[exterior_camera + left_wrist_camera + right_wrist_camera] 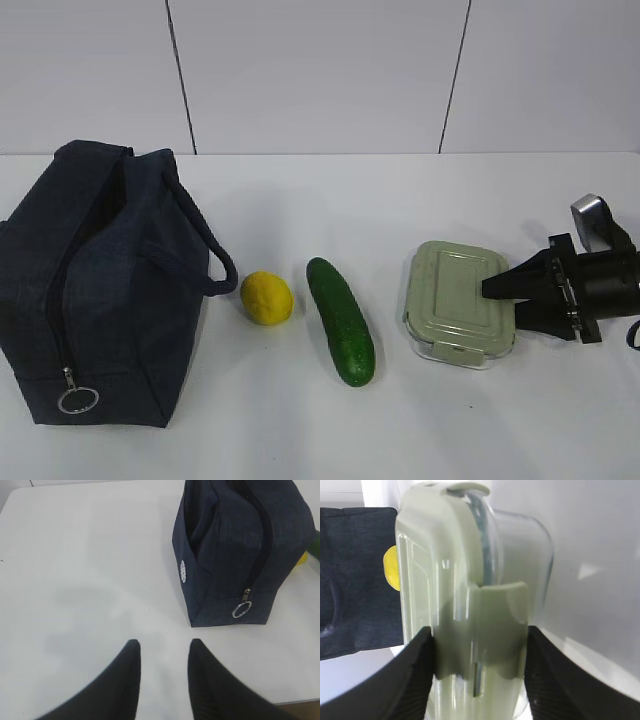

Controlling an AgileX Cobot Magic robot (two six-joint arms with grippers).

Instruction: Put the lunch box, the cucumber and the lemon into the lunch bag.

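Nearest, on the white table (pixel 300 430): lunch bag (pixel 100 290), dark navy, standing at the left end with its short end forward. Zipper running up that end and over the top, appearing shut at the bottom; metal ring pull (pixel 77 400) hanging low near the base. Loop handle (pixel 205 250) drooping off the bag's right side.

Right of the bag, in one row:
- lemon (pixel 267 298), just beside the handle, resting on the table.
- cucumber (pixel 341 320), one place further from the bag, lying lengthwise towards the camera, apart from the lemon.
- lunch box (pixel 455 295), furthest from the bag, pale green lid up, clear glass base on the table.

Right gripper (pixel 500 300): at the box end away from the bag, turned on its side, clenched on the lunch box. In the wrist view, fingers (pixel 415 670) pressed on either side of the box at the lid clip, one on the lid face, one on the glass side.

Left gripper (pixel 162 647): released, nothing between the jaws, hovering over bare table short of the bag's zipper end. Small white logo (pixel 183 571) on the bag's side panel.

Behind the bag: pale panelled wall (pixel 320 70).
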